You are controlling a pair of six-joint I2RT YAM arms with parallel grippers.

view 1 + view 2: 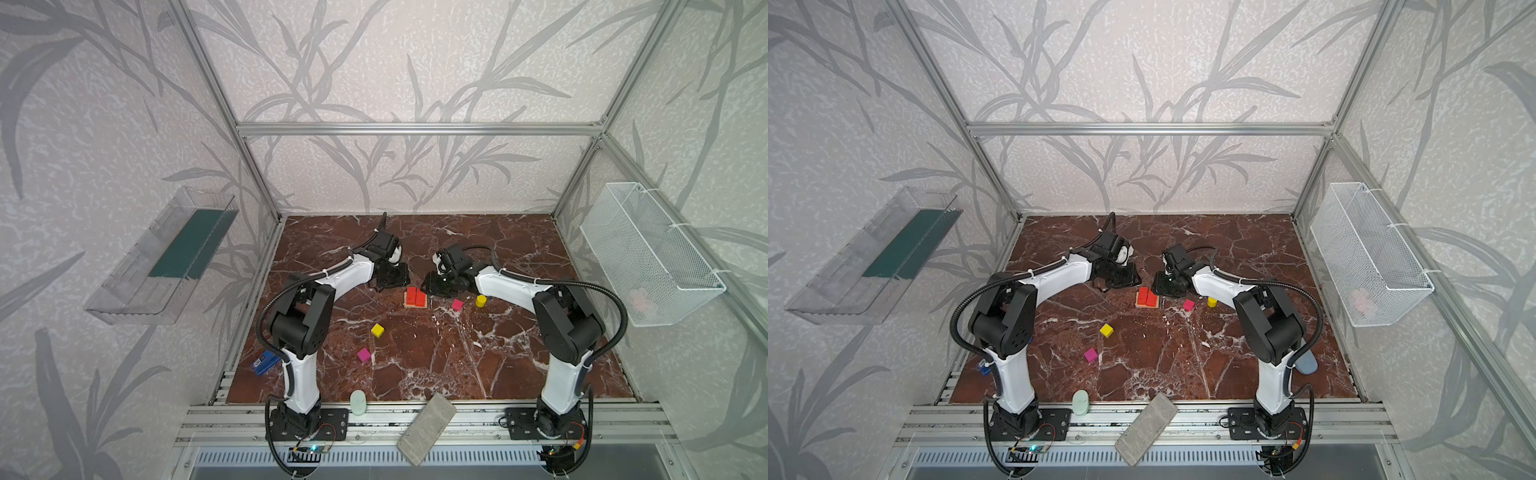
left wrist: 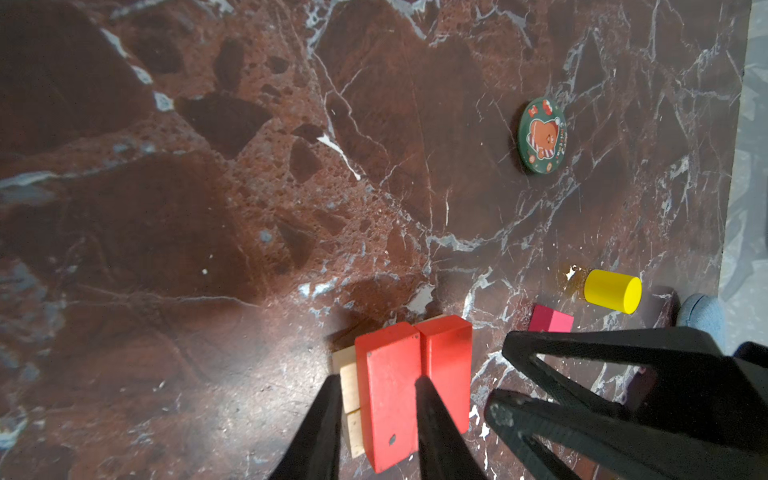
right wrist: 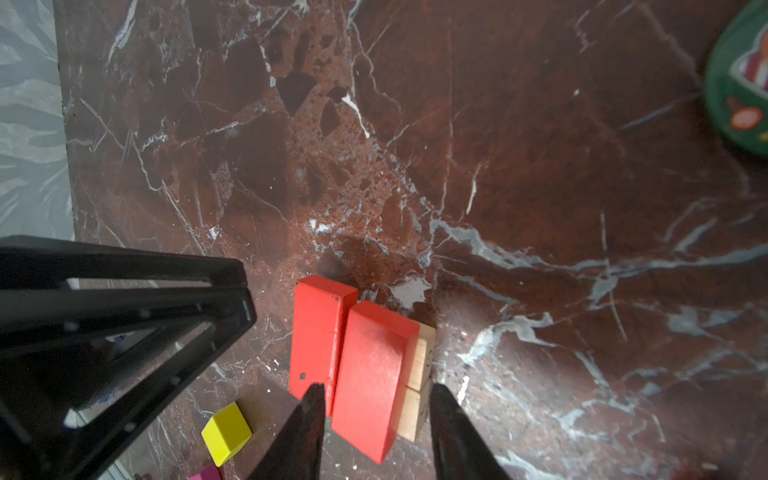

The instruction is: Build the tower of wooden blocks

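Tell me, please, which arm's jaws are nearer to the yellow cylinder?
Right. The right arm has its jaws astride the red block nearer the yellow cylinder; the left arm has its jaws astride the farther red block.

Two plain tan wood bars [image 2: 349, 388]: mostly covered by the red flat rectangular blocks [image 2: 388, 395], only edges show.
Round green picture badge [image 3: 739, 83] and magenta wood cube [image 3: 205, 474]: each cut by the frame edge.
Blue stapler [image 1: 264, 362]: partly behind the left arm [image 1: 299, 328].
Pink item [image 1: 640, 299] in the white wire basket [image 1: 665, 232]: too blurred to identify.
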